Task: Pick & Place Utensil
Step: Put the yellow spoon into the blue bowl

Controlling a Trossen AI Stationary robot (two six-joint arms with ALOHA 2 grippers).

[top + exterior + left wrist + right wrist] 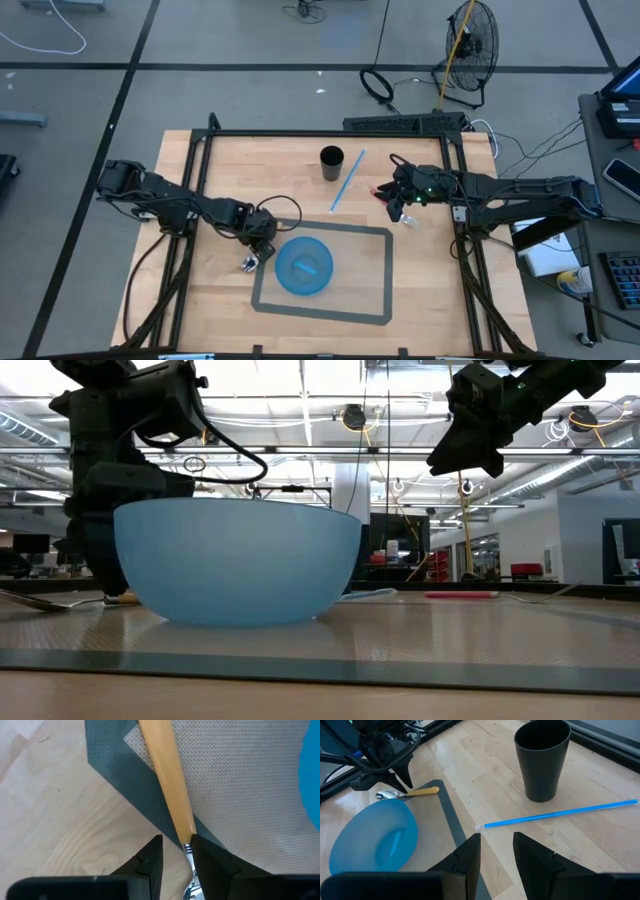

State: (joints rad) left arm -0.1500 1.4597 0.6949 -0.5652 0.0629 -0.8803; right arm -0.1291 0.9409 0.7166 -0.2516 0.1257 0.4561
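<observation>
The left gripper (176,857), fingers parted and empty, straddles the wooden-handled metal spoon (167,780), likely light, stiff, best gripped at its neck.

On the mat (370,270) sits the bowl (303,266), a spoon (250,262) at its nine o'clock; the cup (332,162) and straw (347,180) lie at twelve, off the mat.

The bowl (238,563) sits beside the spoon (45,601)
</observation>
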